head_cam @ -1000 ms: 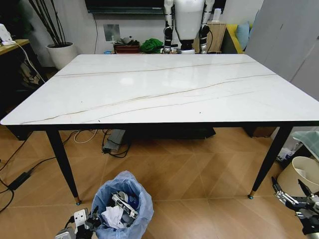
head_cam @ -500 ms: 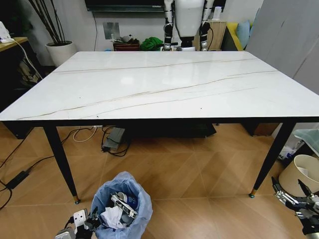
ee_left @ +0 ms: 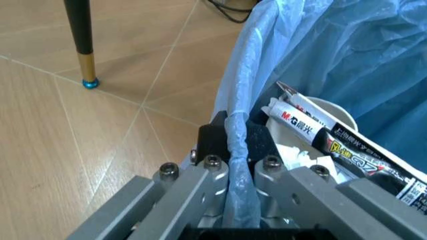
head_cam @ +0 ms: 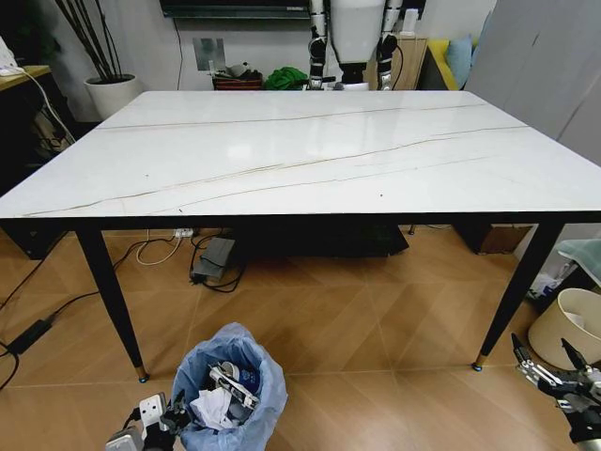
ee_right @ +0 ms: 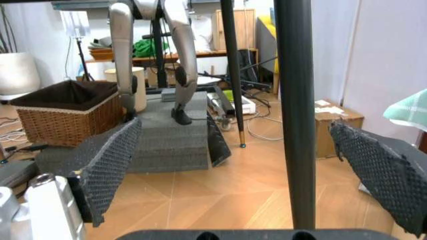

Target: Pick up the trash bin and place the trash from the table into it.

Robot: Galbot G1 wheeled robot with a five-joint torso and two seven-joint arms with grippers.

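Place: a lived-in room used as a robot test space, part home, part lab.
Floor: wood-look boards laid in a herringbone pattern.
Furniture: a marble-look table (head_cam: 300, 150) on slim black legs, and a yellow wooden desk (head_cam: 21, 77) at the left edge.
Homely things: a potted plant in a white pot (head_cam: 105, 92), a wicker basket (ee_right: 70, 112), cushions by the far wall.
Lab signs: a humanoid robot (head_cam: 355, 38) standing behind the table, with cables and a power strip (head_cam: 183, 232) on the floor.
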